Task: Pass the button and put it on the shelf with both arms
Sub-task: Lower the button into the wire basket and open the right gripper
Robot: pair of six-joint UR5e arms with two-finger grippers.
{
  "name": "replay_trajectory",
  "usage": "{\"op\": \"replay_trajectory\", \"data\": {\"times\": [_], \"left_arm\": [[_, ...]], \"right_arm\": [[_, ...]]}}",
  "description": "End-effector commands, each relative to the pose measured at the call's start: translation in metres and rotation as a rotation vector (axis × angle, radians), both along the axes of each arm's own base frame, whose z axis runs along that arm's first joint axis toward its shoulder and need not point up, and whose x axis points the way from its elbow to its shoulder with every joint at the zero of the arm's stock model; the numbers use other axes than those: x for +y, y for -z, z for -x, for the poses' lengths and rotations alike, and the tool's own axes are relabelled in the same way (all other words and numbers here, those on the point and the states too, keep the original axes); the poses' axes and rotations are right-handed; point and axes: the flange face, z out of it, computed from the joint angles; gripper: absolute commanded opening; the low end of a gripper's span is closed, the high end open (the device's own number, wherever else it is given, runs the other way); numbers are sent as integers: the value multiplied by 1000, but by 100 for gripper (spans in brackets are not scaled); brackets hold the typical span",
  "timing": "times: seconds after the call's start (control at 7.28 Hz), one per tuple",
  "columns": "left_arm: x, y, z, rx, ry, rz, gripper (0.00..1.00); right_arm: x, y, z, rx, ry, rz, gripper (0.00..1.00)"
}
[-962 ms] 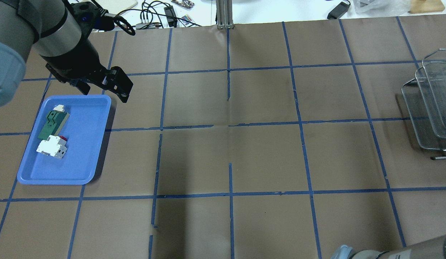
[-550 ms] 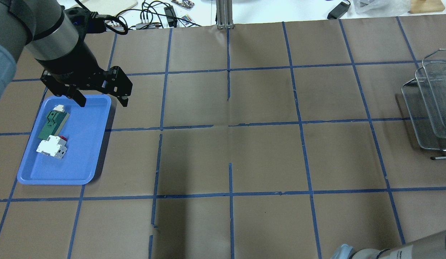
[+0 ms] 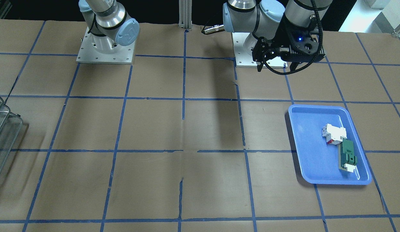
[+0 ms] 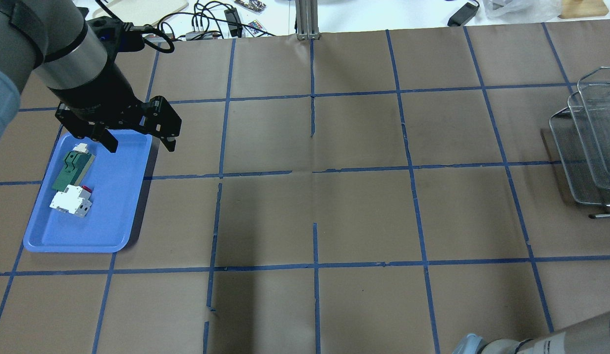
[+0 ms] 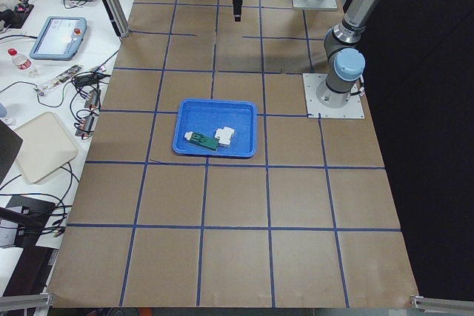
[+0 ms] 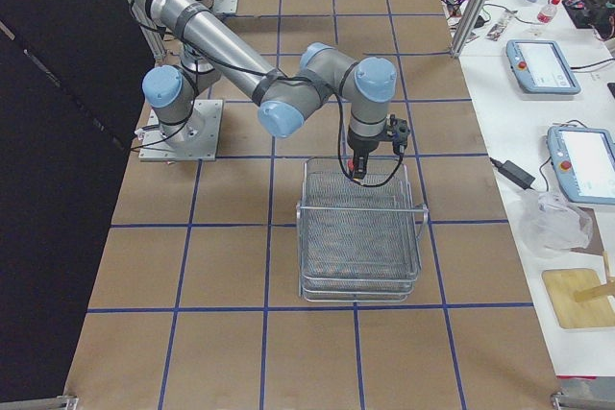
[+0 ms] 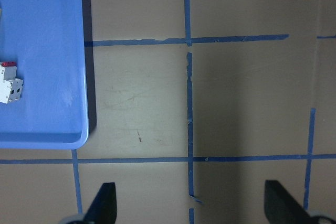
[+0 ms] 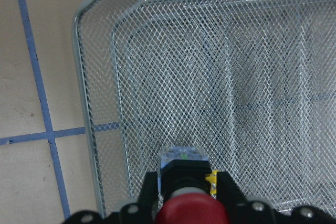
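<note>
You see matt brown paper on the worktop (image 4: 359, 211), a glossy blue plastic tray (image 4: 113, 216), and a bright metal wire-mesh shelf (image 8: 220, 66).

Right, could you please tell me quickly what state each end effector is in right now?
Left end effector: open, holding nothing.
Right end effector: opening around the button, above the shelf.

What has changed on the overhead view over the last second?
The left gripper has turned its wrist and shifted slightly down the view; still open and empty, one finger is over the blue tray, the other past its right edge. The tray, the parts in it and the shelf have not moved.
</note>
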Motion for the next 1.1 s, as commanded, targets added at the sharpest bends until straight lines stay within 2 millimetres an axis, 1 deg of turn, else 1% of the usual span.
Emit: {"op": "replay_trajectory", "data": {"times": [0.0,0.27,0.41,0.55,0.69,0.82,0.96], "left_arm": [[-1,1,0,2,-6,-2,100],[-1,1,0,2,-7,-2,100],[-2,2,0,3,-12,-3,100],[-3,1,0,12,-41,7,100],[-8,0,2,34,-41,37,100],[-9,1,2,37,-39,36,100],[-9,0,2,36,-38,38,100]], "right_arm": [[0,-1,1,6,1,-5,100],[3,-9,-1,9,4,2,100],[4,-25,-6,24,-1,21,100],[13,-49,-21,25,-8,27,100],[29,-77,-49,10,-24,10,100],[40,-112,-89,39,-62,46,100],[56,-124,-142,5,-57,-8,100]]}}
